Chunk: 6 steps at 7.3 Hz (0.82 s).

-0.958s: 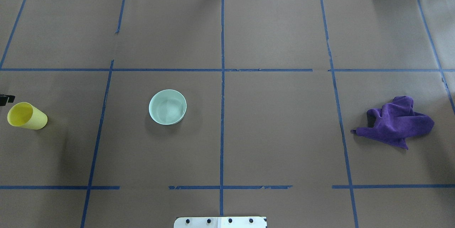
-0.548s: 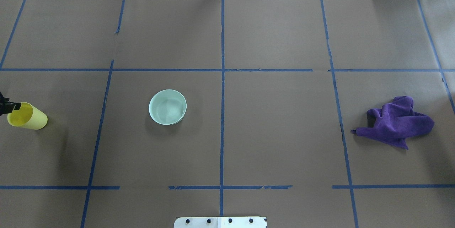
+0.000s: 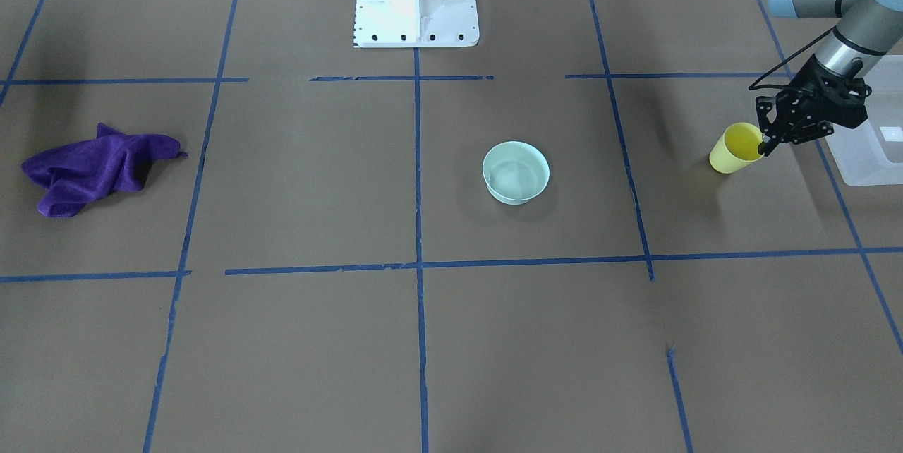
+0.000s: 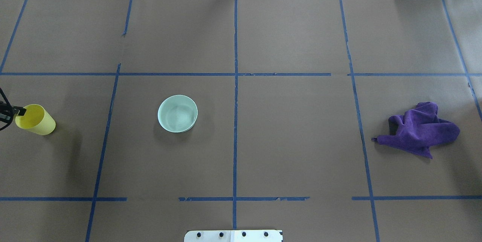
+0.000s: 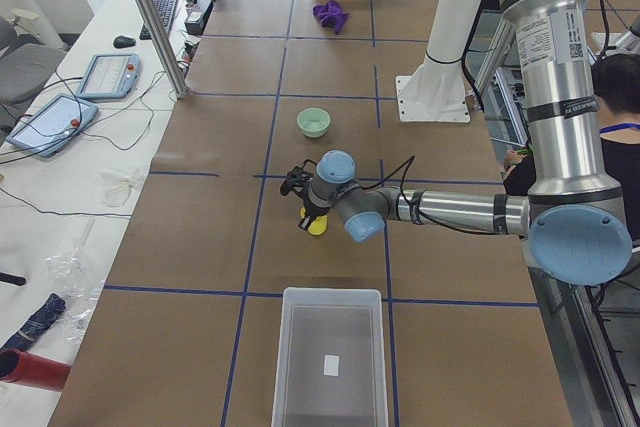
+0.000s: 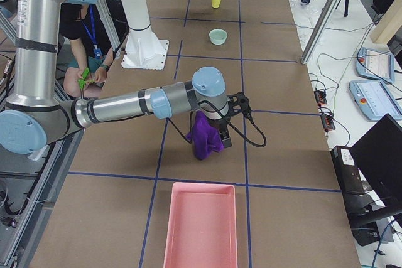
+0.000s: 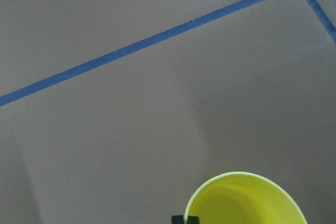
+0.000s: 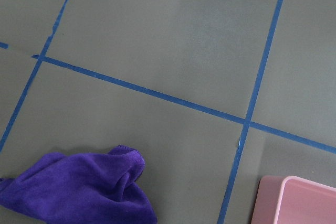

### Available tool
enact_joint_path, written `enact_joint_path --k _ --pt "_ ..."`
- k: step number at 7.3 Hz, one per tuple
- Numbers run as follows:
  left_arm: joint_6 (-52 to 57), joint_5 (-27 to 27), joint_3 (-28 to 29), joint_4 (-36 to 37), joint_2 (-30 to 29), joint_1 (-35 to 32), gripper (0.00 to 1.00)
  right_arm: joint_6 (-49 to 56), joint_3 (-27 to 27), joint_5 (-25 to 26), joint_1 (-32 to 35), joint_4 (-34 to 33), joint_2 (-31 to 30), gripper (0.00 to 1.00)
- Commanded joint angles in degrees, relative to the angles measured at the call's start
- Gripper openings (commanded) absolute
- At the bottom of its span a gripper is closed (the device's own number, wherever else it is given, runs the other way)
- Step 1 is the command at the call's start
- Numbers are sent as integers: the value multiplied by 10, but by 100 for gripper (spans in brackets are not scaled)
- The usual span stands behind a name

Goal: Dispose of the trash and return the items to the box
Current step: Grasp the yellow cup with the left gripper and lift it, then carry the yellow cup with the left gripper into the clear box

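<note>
The left jaws are drawn nearly together on the rim of the cup point(image 3: 734, 149), pinching its wall on the side that faces the box point(image 3: 857, 160). In the left wrist view one black fingertip point(image 7: 179, 219) sits right at the yellow lip, and the cup's open mouth fills the lower edge of the view. The cup is mouth up. Whether its base rests on the tabletop point(image 3: 317, 178) or hangs just off it cannot be told. It is near the box but apart from it, at the robot's left end of the tabletop. Behind the jaws the wrist bends downward, and the left arm point(image 5: 460, 209) runs out low and nearly level from the robot's side.

The right jaws show only in the right side view, well above the purple cloth point(image 4: 420, 129). They are wide apart and not touching the cloth. The right wrist view looks down on the cloth at its lower left and on a corner of the pink tray point(image 8: 299, 203) at its lower right. The right arm point(image 6: 125, 108) also reaches out low, with its wrist turned down.

The bowl point(image 4: 177, 114) stands upright on the tabletop, well apart from the cup and left of the centre tape line. The box bears a small white label point(image 5: 331, 365).
</note>
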<state>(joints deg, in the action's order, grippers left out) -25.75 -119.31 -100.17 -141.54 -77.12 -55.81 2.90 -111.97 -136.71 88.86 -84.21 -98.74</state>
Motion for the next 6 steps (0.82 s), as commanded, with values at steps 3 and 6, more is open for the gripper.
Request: enact_joint_path --k 3,6 --pt "227 -173 -11 27 29 -159 0 0 0 0 0 0 -1 100" --pt "522 -174 -12 253 22 -327 0 0 1 0 0 -1 0 100"
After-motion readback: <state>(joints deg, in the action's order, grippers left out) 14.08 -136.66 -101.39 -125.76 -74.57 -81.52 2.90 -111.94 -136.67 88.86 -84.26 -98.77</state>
